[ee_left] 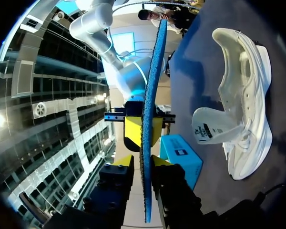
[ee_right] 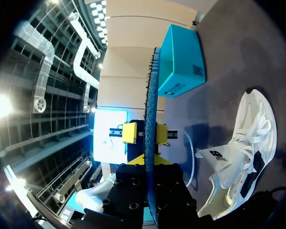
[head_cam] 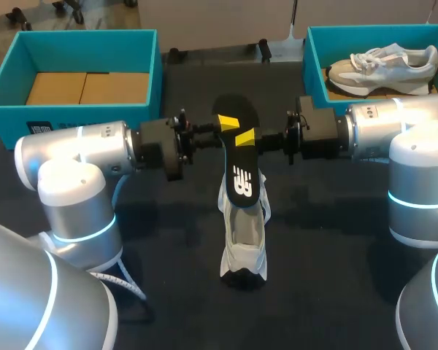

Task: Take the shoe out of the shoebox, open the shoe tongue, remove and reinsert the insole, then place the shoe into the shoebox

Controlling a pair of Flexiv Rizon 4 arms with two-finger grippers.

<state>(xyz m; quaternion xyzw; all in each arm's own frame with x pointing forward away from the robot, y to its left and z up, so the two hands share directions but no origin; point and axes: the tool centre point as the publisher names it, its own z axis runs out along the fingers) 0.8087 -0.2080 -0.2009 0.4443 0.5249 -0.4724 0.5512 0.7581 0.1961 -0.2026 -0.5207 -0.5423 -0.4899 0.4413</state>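
1 white shoe (head_cam: 244,251) stands on its sole on the dark desk (head_cam: 168,240), nearest the robot and about midway between the 2 arms. Its long axis runs near to far, heel toward the robot and toe pointing away, with the tongue pulled up off the opening.

Just beyond it, 1 black insole (head_cam: 241,157) is held off the desk. It lies flat, with the same near-to-far axis, the narrow heel end over the shoe's far part and the broad forefoot end pointing away. In both wrist views it appears edge-on, with a blue edge.

There are 2 tools. The left tool (head_cam: 225,122) comes in from the left and the right tool (head_cam: 246,137) from the right. Each is clamped on the insole's far half, with yellow tips on either face.

Farthest away are 2 teal shoeboxes. The left shoebox (head_cam: 7,115) holds brown cardboard (head_cam: 87,87). The right shoebox (head_cam: 312,65) holds a 2nd shoe (head_cam: 383,67), lying crosswise.
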